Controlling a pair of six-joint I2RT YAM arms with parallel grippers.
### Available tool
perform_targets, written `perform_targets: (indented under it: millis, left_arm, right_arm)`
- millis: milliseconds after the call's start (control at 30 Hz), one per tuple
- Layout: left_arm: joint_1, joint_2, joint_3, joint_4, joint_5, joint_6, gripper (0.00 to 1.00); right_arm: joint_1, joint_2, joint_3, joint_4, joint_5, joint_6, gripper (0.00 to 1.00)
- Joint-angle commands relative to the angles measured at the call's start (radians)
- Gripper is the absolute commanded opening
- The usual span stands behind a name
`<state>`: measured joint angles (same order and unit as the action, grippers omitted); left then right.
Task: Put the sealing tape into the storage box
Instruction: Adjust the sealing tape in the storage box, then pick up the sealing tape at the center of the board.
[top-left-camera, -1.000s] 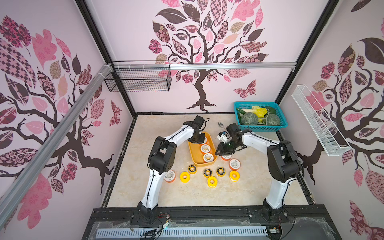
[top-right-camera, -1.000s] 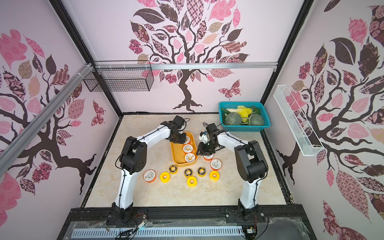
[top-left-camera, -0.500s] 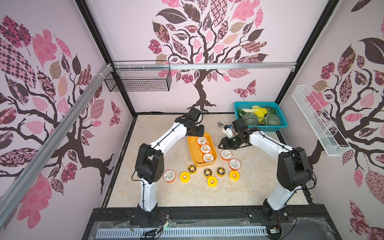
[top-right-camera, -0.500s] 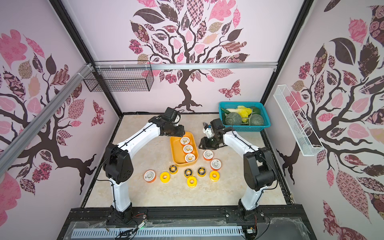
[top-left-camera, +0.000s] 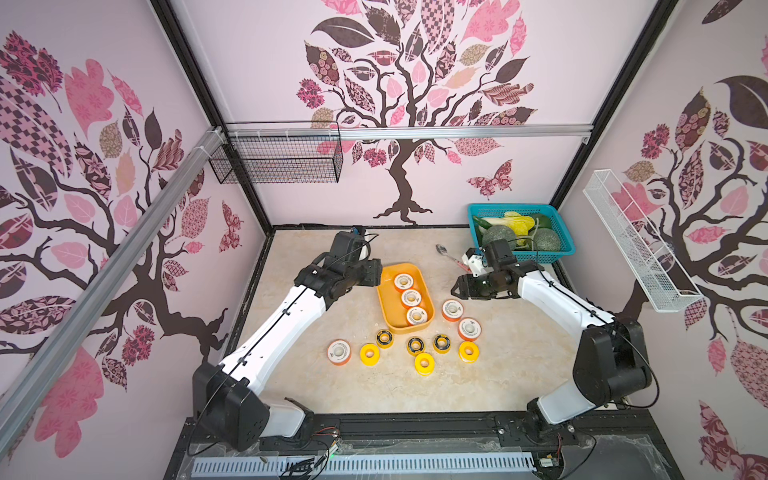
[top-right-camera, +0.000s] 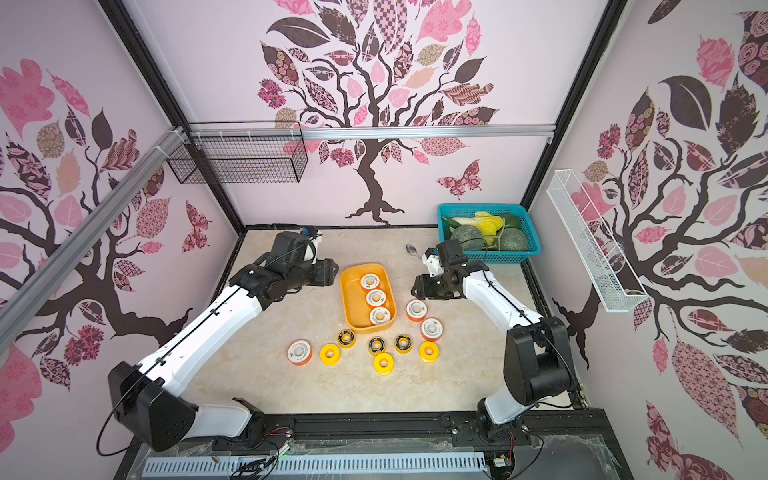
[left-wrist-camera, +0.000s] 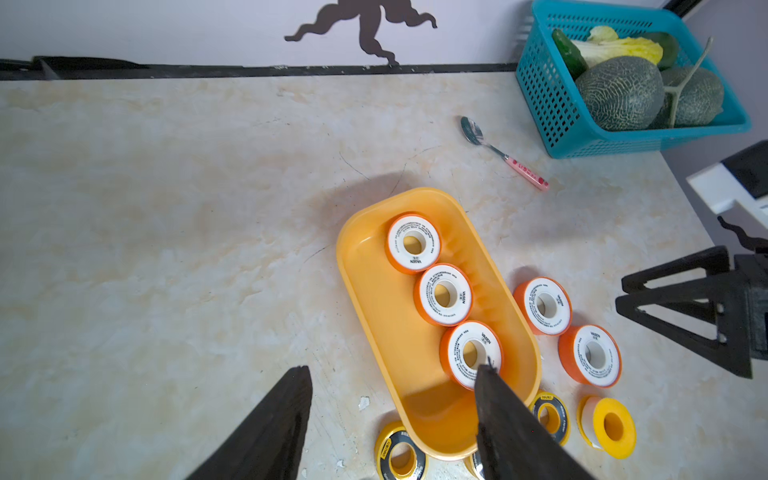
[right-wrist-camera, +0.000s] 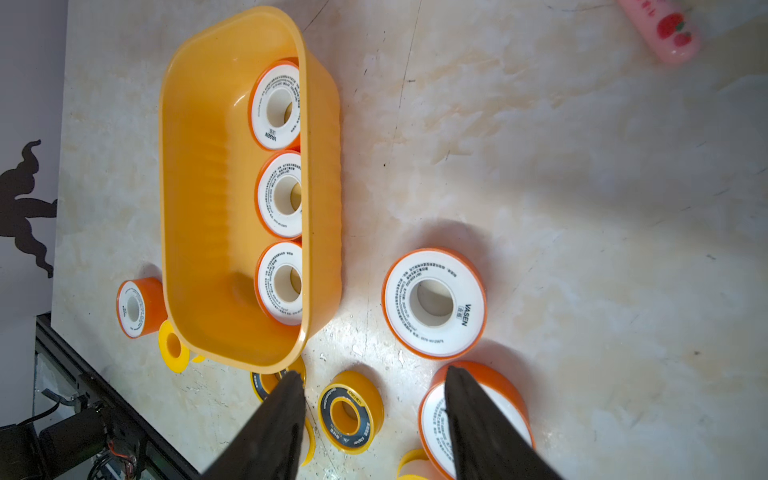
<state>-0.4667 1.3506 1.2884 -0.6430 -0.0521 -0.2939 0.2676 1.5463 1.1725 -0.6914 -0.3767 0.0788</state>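
Left gripper (left-wrist-camera: 395, 370): mine, jaws apart and empty, raised off to the left of the storage box (top-left-camera: 385, 305).
Right gripper (right-wrist-camera: 372, 372): mine, jaws apart and empty, over the loose rolls.
Sealing tape: three orange rolls (left-wrist-camera: 442, 294) are boxed. Nine lie loose on the table (top-left-camera: 316, 374), with the nearest orange roll (right-wrist-camera: 433, 302) just beside the box wall.
Box axis: the long side runs near-to-far from me, slightly skewed.
Boxed rolls: flat, holes up, lined along my right-arm side.
Next grasp, I judge: pinch across the rim and lower the roll flat into the bare lane.
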Motion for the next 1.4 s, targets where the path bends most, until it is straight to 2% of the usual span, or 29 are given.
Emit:
perform_targets:
  millis: [0, 133, 233, 367, 467, 667, 867, 1100, 1367]
  left_arm:
    - [0.028, -0.038, -0.039, 0.001, -0.035, 0.001, 0.68]
    - [0.044, -0.102, -0.083, -0.042, -0.066, 0.019, 0.7]
    - [0.055, -0.147, -0.127, -0.061, -0.084, 0.046, 0.7]
    - [0.074, -0.214, -0.222, -0.015, -0.078, 0.065, 0.71]
    - [0.077, -0.263, -0.286, 0.04, -0.091, 0.061, 0.77]
    - [0.077, -0.297, -0.31, 0.058, -0.088, 0.042, 0.78]
    - [0.077, -0.297, -0.305, 0.036, -0.091, 0.044, 0.79]
    - [0.077, -0.3, -0.303, 0.029, -0.095, 0.048, 0.79]
    - [0.078, -0.295, -0.303, 0.026, -0.097, 0.053, 0.79]
  right_arm:
    - [0.001, -0.064, -0.02, -0.006, -0.002, 0.016, 0.59]
    - [0.022, -0.121, -0.062, -0.023, 0.03, 0.034, 0.59]
    - [0.075, -0.156, -0.092, -0.049, 0.103, 0.042, 0.6]
    - [0.17, -0.186, -0.135, -0.07, 0.17, 0.08, 0.63]
    - [0.213, -0.212, -0.172, -0.06, 0.185, 0.12, 0.66]
    - [0.304, -0.238, -0.218, -0.066, 0.236, 0.137, 0.72]
    - [0.37, -0.195, -0.229, -0.079, 0.253, 0.131, 0.76]
    - [0.445, -0.106, -0.211, -0.062, 0.299, 0.139, 0.76]
    - [0.481, 0.003, -0.171, -0.059, 0.39, 0.165, 0.75]
